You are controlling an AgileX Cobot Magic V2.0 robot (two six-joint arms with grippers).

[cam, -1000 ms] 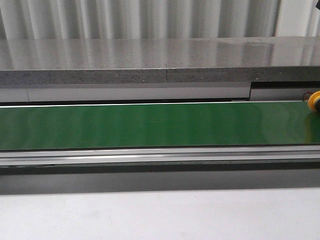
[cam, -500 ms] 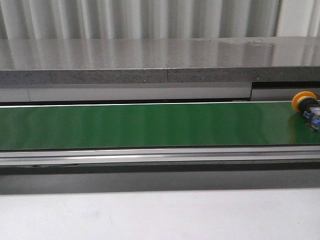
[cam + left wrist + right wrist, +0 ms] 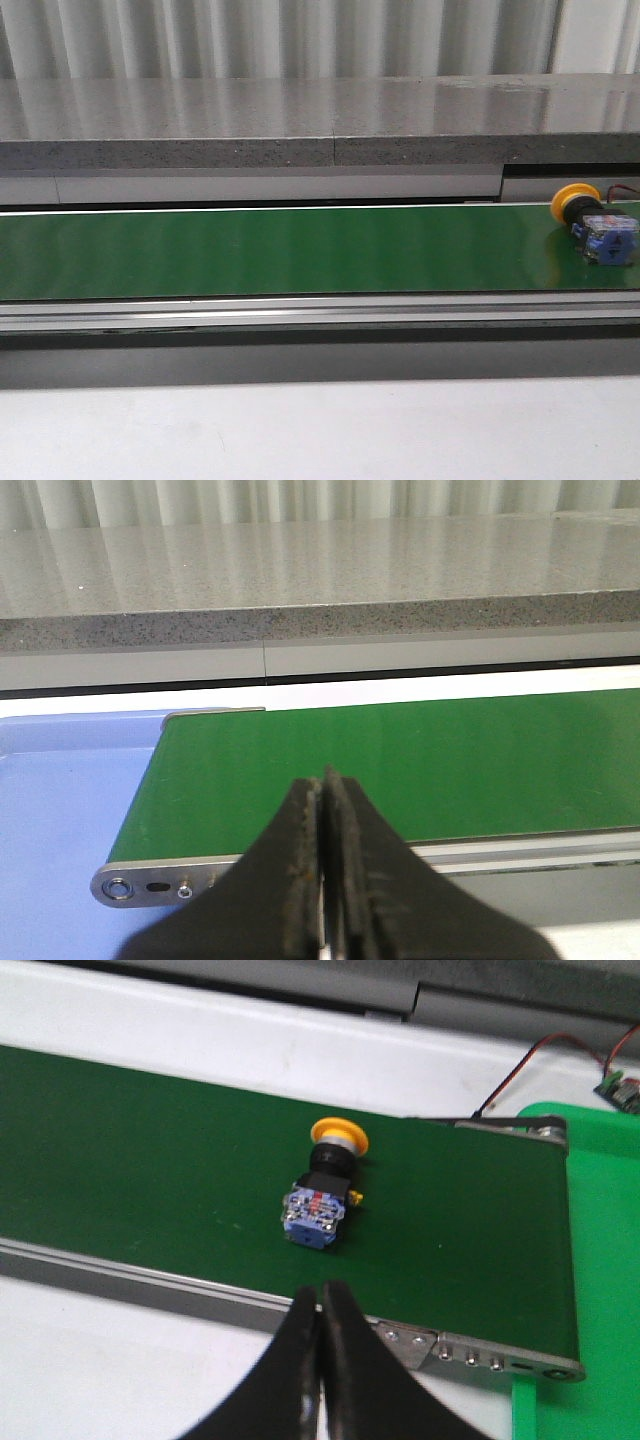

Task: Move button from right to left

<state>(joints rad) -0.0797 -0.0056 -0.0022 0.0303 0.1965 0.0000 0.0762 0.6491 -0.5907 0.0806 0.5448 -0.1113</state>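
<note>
1. Black right fingers [image 3: 320, 1305] at the lower centre of the right wrist frame are pressed closed, holding nothing
2. Just beyond them the button [image 3: 325, 1185] lies on its side on the green belt [image 3: 150, 1150], blue block toward the fingers, yellow cap away
3. Left fingers [image 3: 323, 800], also closed and empty, sit at the belt's far left end, so the right arm is nearer

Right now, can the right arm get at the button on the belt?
Probably yes. The button lies on its side on the green belt, just beyond the right pincer, nothing between them. The pincer is shut and must open first.
</note>
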